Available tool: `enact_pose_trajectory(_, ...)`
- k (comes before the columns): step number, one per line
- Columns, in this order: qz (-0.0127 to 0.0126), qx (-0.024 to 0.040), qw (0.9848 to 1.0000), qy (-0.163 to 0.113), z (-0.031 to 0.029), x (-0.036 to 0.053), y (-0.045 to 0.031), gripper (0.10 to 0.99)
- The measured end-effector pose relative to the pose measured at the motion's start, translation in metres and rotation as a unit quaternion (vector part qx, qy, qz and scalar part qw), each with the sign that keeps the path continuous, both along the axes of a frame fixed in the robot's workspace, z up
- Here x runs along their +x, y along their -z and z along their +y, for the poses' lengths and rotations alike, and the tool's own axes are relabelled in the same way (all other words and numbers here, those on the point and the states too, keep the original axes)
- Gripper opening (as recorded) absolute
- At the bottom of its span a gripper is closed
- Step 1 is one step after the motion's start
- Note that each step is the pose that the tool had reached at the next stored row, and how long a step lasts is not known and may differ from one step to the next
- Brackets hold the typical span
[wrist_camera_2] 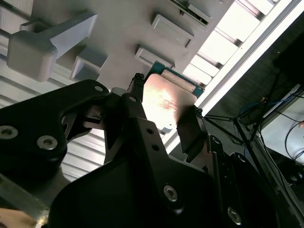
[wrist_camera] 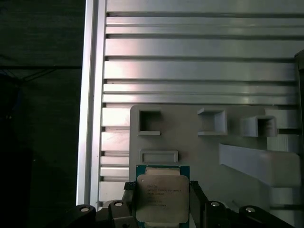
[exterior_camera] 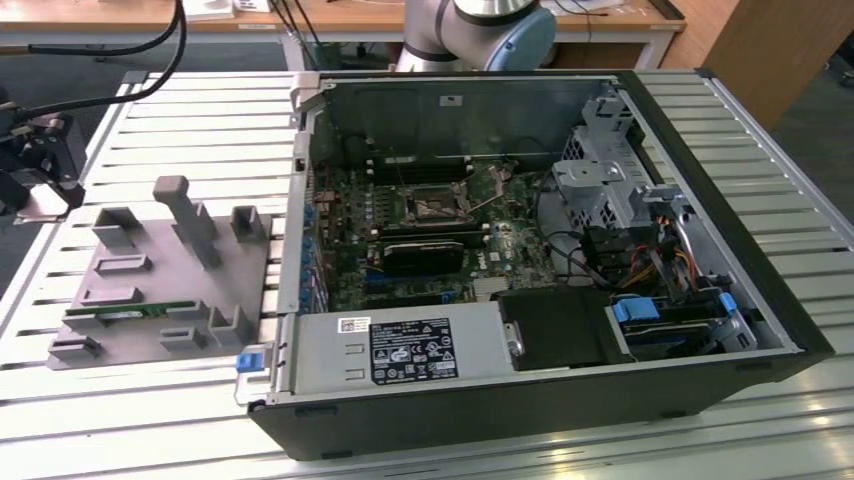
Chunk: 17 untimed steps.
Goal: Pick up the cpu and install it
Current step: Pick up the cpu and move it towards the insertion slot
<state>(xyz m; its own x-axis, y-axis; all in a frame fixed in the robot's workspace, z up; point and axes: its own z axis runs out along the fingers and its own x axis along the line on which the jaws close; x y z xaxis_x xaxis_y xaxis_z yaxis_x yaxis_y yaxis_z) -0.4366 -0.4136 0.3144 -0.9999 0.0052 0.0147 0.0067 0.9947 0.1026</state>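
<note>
The cpu [wrist_camera: 162, 197] is a small square chip with a silver-grey metal top and a green rim. In both wrist views it sits between the two black fingers of my gripper [wrist_camera: 162, 205], which is shut on its opposite edges. The second wrist view shows the cpu [wrist_camera_2: 167, 97] from the other side, its shiny face catching light, with my gripper [wrist_camera_2: 164, 113] around it. In the exterior view my gripper [exterior_camera: 38, 172] hangs at the far left, beside the grey plastic tray [exterior_camera: 140, 275]. The open computer case [exterior_camera: 534, 250] shows its motherboard and a square socket [exterior_camera: 434, 208].
The tray [wrist_camera: 190, 137] has upright posts and pockets, and a green memory stick [exterior_camera: 127, 310] lies in it. The slatted metal table [exterior_camera: 187, 120] ends close to the gripper on the exterior view's left. The arm's base [exterior_camera: 481, 30] stands behind the case.
</note>
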Motion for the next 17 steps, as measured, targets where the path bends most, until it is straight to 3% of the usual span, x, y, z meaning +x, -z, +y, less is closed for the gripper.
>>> enact_pose_trajectory(17, 0.0000, 0.0000, 1.0000, 0.000, 0.0001, 0.0000, -0.0222, 0.533)
